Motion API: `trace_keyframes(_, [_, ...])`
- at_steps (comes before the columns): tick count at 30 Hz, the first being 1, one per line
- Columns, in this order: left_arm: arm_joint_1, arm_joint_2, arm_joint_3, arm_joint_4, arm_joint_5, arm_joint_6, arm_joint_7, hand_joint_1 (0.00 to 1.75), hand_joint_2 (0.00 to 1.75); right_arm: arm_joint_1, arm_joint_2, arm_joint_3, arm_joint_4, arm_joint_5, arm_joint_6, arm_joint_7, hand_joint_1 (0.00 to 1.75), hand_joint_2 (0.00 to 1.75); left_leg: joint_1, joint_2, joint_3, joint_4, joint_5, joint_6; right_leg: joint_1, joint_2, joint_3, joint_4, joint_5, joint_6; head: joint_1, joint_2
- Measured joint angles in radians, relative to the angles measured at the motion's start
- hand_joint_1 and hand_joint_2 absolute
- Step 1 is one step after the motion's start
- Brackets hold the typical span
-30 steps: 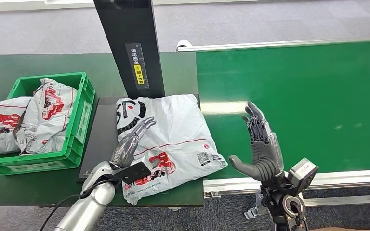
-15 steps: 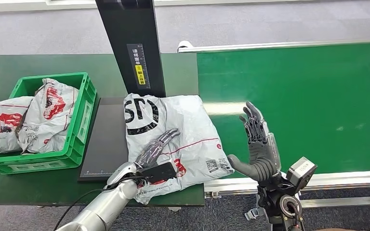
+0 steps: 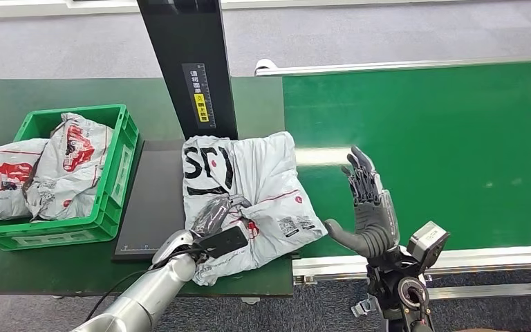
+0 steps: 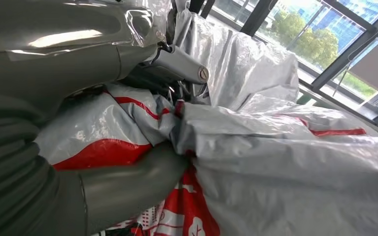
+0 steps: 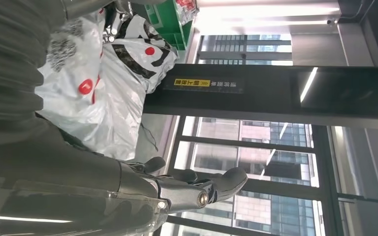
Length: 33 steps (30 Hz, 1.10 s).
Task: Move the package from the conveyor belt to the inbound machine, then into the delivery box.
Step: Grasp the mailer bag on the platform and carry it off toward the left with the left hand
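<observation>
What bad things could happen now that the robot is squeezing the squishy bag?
The left hand grips only a bunched fold of the package, so the slippery plastic might slide out when lifted. The package lies right beside the black post of the inbound machine and could catch on it. The green box already holds other packages, one hanging over its rim, so a new one might not settle inside. The right hand is raised open nearby, not helping.

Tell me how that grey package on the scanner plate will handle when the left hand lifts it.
Likely floppy: the package already bunches and creases where the left hand grips it. Its glossy film looks slippery, so it may slide. Probably light; it crumples easily, though its contents are hidden.
</observation>
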Motion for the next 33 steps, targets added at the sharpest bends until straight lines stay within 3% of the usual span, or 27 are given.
trace_keyframes(9, [0.022, 0.016, 0.003, -0.061, 0.033, 0.046, -0.016, 1.75, 1.75, 0.002, 0.000, 0.003, 0.007, -0.002, -0.006, -0.001, 0.00, 1.75, 0.000, 0.000, -0.001, 0.000, 0.000, 0.000, 0.000, 0.000, -0.001, 0.000, 0.000, 0.000, 0.000, 0.000])
trace_keyframes(17, [0.113, 0.098, 0.089, -0.433, 0.097, 0.110, 0.036, 1.75, 1.75, 0.038, -0.004, -0.005, -0.001, 0.000, -0.035, -0.014, 0.00, 1.75, 0.000, 0.001, -0.003, 0.000, 0.000, 0.000, 0.001, 0.000, -0.004, 0.000, 0.000, 0.000, 0.000, 0.000])
trace_keyframes(22, [0.125, 0.157, 0.200, -0.650, 0.145, 0.227, 0.030, 1.75, 1.75, 0.059, -0.003, -0.032, -0.030, 0.008, -0.051, -0.009, 0.00, 1.75, 0.000, 0.001, -0.004, 0.000, 0.000, 0.000, 0.001, 0.001, -0.005, 0.000, 0.000, 0.000, 0.000, 0.000])
trace_keyframes(26, [0.093, 0.209, 0.319, -0.749, 0.136, 0.295, 0.056, 1.75, 1.75, 0.077, 0.000, -0.053, -0.055, 0.019, -0.062, 0.002, 0.00, 1.75, 0.000, 0.001, -0.004, 0.000, 0.000, 0.000, 0.001, 0.001, -0.005, 0.000, 0.000, 0.000, 0.000, 0.000])
trace_keyframes(29, [0.048, 0.253, 0.408, -0.748, 0.107, 0.317, 0.084, 1.75, 1.75, 0.099, 0.005, -0.065, -0.072, 0.027, -0.069, 0.004, 0.00, 1.75, 0.001, 0.002, -0.004, 0.000, 0.000, 0.000, 0.001, 0.001, -0.005, 0.000, 0.000, 0.000, 0.000, 0.000])
trace_keyframes(33, [-0.054, 0.324, 0.525, -0.624, 0.062, 0.336, 0.098, 1.75, 1.75, 0.116, 0.010, -0.083, -0.086, 0.032, -0.071, 0.004, 0.00, 1.75, 0.001, 0.003, -0.003, 0.000, 0.001, -0.001, 0.001, 0.002, -0.006, 0.001, 0.000, -0.001, 0.000, 0.000])
